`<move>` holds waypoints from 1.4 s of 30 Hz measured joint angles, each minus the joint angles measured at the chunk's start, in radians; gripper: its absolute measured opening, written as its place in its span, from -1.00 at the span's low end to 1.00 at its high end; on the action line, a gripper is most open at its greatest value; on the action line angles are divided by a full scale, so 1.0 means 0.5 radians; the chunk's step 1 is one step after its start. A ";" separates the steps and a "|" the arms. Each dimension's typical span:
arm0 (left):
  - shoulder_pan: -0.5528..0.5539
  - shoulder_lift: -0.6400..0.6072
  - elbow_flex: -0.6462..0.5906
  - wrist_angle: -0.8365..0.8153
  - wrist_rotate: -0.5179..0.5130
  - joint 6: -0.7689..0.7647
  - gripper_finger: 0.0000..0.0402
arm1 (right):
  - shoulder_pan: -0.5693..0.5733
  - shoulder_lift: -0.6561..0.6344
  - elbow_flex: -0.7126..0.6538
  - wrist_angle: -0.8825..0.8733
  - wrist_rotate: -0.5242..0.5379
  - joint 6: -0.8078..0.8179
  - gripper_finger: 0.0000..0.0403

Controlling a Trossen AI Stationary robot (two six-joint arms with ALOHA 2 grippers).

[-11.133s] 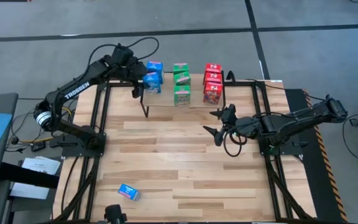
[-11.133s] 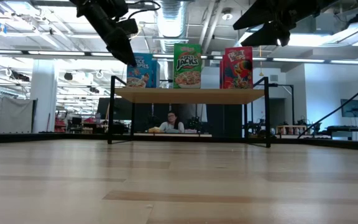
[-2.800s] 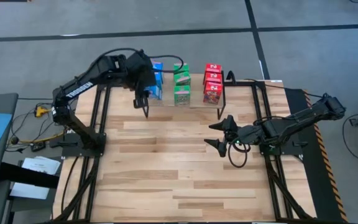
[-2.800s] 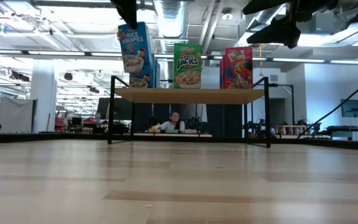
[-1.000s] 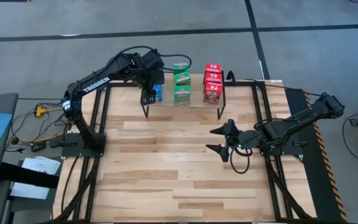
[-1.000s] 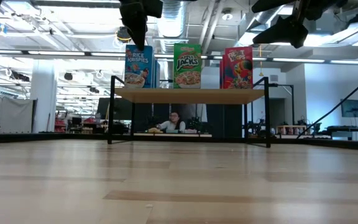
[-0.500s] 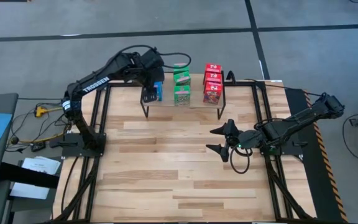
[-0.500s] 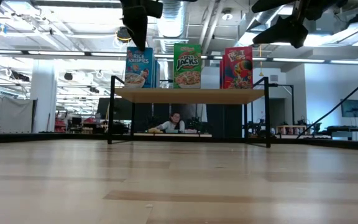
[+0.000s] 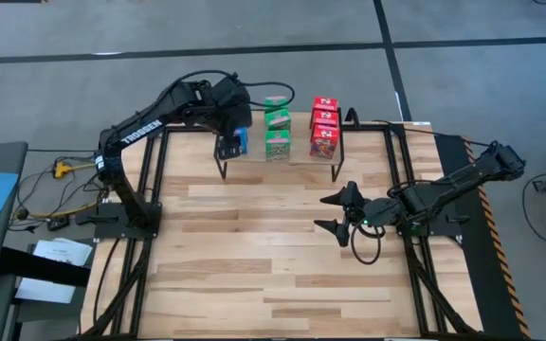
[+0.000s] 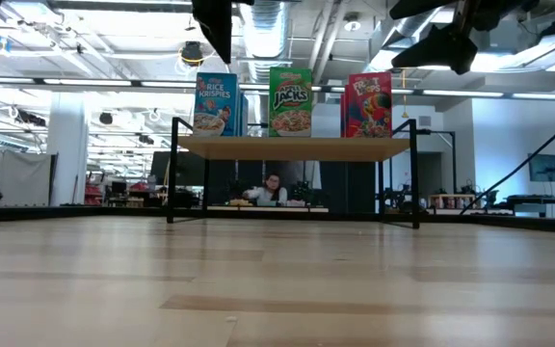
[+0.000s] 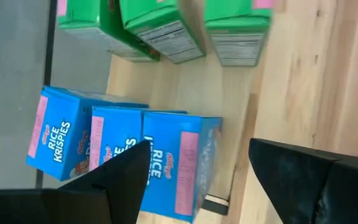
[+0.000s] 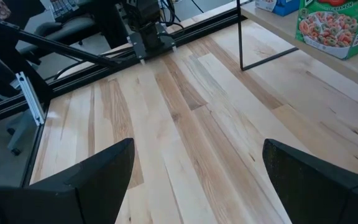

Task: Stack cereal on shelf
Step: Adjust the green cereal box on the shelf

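Observation:
The shelf [image 10: 297, 146] stands at the table's far middle on thin black legs. On it the cereal boxes stand upright in three rows: blue [image 10: 215, 104], green [image 10: 290, 101] and red [image 10: 369, 104]. My left gripper [image 10: 215, 29] hangs open just above the front blue box [image 11: 179, 165]. In its wrist view its fingers stand apart on either side of that box without touching it. My right gripper [image 9: 320, 212] waits open above the table, to the right of its middle, with nothing between its fingers.
The shelf's black legs [image 12: 241, 37] stand on the slatted tabletop [image 9: 273, 256]. A person [image 10: 266, 188] sits in the room beyond the table, seen under the shelf. Black frame rails [image 9: 150, 189] run along the table's left and right sides.
My left gripper has risen from the top of the front blue box and now hangs clear above it. The box stays upright on the shelf.

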 joint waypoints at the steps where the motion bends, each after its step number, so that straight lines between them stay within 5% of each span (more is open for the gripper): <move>1: -0.012 0.000 0.020 -0.015 -0.001 0.000 0.31 | 0.000 0.000 0.000 0.005 0.000 0.000 0.88; 11: -0.178 -0.002 0.261 -0.106 0.018 -0.084 0.31 | -0.005 -0.001 0.000 0.073 0.001 0.002 0.88; 22: -0.465 0.000 0.156 -0.190 0.296 -0.273 0.31 | -0.093 -0.001 0.000 0.068 0.001 -0.003 0.88; 30: -0.641 -0.089 -0.369 0.037 0.297 -0.365 0.31 | -0.098 -0.004 0.001 0.066 0.000 -0.069 0.88; 42: -0.723 -0.289 -1.303 1.404 0.347 -0.354 0.31 | -0.098 -0.005 0.002 0.066 -0.005 -0.069 0.88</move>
